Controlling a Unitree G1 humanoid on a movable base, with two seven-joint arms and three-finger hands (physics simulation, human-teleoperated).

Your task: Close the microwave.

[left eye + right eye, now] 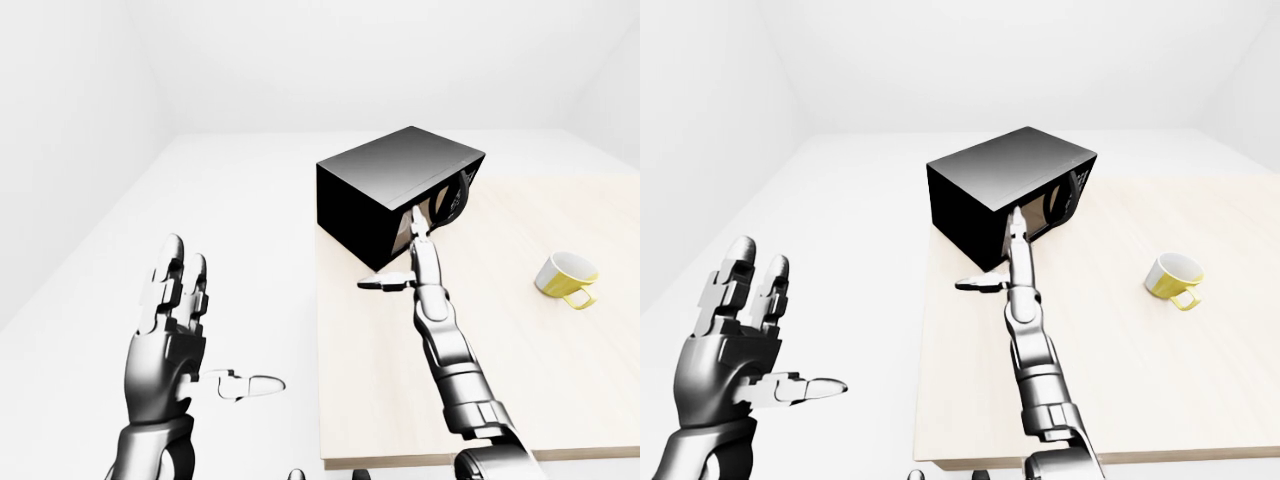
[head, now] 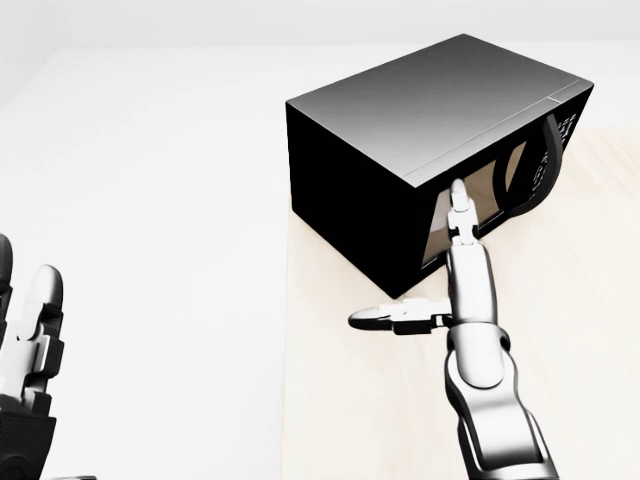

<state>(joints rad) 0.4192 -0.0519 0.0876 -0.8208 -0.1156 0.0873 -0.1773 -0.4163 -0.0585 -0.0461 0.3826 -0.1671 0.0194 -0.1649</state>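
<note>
The right hand [image 2: 455,260], fingers spread and gripping nothing, touches the microwave [image 2: 420,130] door, which is still partly open.

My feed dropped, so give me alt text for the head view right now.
The right robot hand reaches with open, outstretched fingers to the glass door of a black microwave on a pale wooden table. The left robot hand is raised, open, at the view's left edge.
</note>
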